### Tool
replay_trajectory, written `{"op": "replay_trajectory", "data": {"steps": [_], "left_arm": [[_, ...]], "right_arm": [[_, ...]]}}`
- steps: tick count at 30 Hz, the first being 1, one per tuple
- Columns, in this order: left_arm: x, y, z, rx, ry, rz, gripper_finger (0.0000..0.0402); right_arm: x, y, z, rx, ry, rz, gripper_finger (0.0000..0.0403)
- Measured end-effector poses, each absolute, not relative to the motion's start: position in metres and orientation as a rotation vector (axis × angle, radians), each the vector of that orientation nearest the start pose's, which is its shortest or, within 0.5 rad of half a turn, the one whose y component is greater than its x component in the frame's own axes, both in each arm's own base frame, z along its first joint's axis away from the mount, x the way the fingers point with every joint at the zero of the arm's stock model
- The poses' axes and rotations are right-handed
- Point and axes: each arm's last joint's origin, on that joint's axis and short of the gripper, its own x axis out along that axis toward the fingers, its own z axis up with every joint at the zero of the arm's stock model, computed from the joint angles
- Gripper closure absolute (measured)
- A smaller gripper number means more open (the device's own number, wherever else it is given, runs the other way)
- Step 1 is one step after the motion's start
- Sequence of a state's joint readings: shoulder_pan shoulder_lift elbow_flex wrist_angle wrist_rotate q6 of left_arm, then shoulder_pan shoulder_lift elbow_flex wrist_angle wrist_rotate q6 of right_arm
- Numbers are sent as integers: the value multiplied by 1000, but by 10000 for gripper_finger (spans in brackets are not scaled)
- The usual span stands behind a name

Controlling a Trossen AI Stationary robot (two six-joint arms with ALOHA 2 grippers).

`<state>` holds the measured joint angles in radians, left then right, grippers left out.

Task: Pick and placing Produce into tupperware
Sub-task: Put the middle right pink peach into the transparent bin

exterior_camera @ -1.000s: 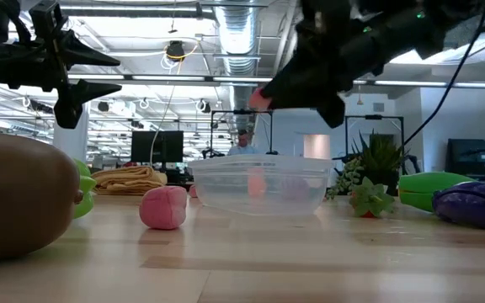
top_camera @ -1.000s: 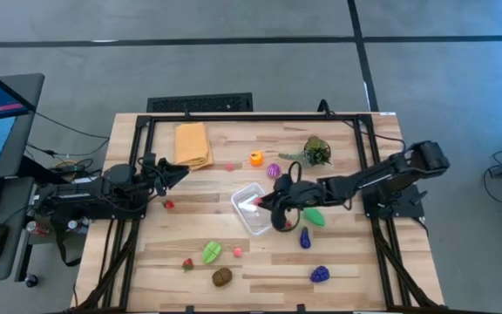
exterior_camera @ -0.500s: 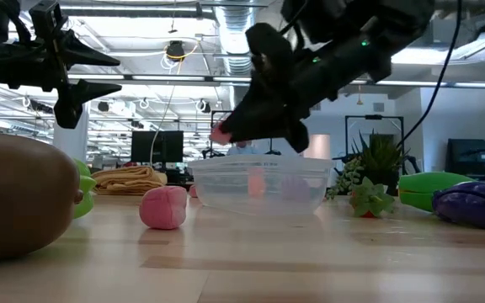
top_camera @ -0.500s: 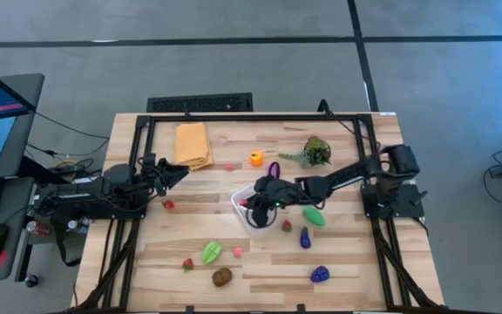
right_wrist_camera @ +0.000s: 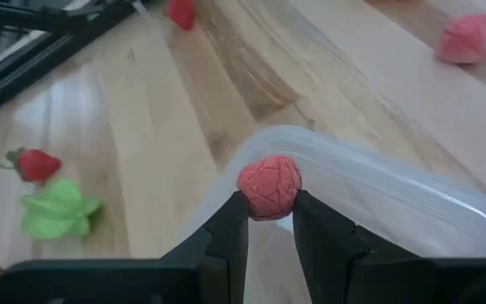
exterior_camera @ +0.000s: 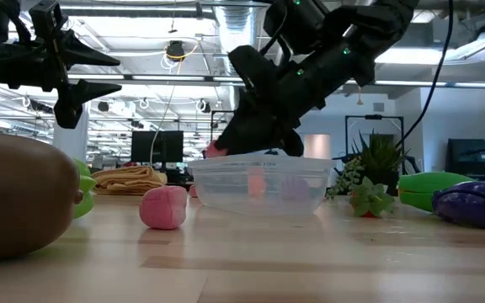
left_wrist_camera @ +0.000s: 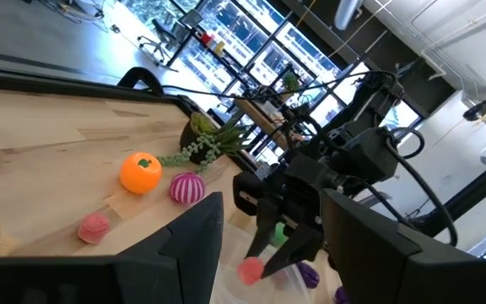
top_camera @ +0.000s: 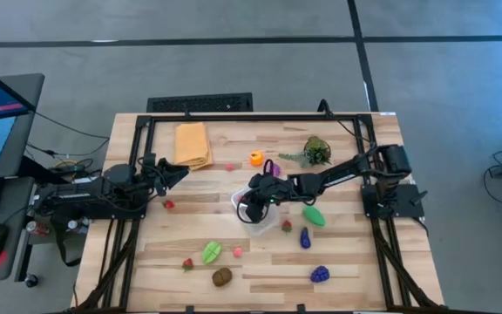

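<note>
The right gripper (right_wrist_camera: 264, 221) was clenched on a small pink-red berry (right_wrist_camera: 268, 187), holding it just above the left rim of the clear tupperware (top_camera: 264, 222) near the table's middle. The left gripper (top_camera: 174, 173) waited over the left side of the table, near the folded orange cloth (top_camera: 193, 144); its fingers (left_wrist_camera: 194, 238) stood apart, holding nothing. By my judgement the task was in its early part: the low view showed only a couple of pinkish shapes through the container wall (exterior_camera: 259, 187), and I could not tell whether they lay inside or behind it. Most of the produce was left on the wood: the small orange fruit (top_camera: 255, 158) and striped purple ball (top_camera: 274, 168) to the far side, a green piece (top_camera: 314, 215), a strawberry (top_camera: 287, 226) and a dark purple eggplant (top_camera: 305, 237) to the right, grapes (top_camera: 320, 275), a brown piece (top_camera: 222, 276), a green leafy piece (top_camera: 211, 253) and small red ones (top_camera: 186, 263) on the near side. The right wrist view showed the fingers pinching the berry directly over the rim; from the high view the arm hid most of it. The low view alone showed how close the berry (exterior_camera: 215, 151) hung to the rim's height, and the left wrist view gave the side profile of the right gripper (left_wrist_camera: 260, 253) with the berry (left_wrist_camera: 251, 270) at its tip.
</note>
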<state>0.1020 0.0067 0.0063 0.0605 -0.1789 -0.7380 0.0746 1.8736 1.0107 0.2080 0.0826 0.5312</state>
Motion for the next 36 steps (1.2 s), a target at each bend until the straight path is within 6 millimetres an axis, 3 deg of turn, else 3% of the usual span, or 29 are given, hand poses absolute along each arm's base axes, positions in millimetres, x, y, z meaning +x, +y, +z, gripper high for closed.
{"op": "replay_trajectory", "data": {"steps": [32, 36], "left_arm": [[96, 15, 171, -710, -158, 248, 211], [96, 15, 171, -710, -158, 248, 211]], "right_arm": [[377, 31, 148, 439, 669, -165, 290], [379, 31, 150, 441, 643, -157, 275]]}}
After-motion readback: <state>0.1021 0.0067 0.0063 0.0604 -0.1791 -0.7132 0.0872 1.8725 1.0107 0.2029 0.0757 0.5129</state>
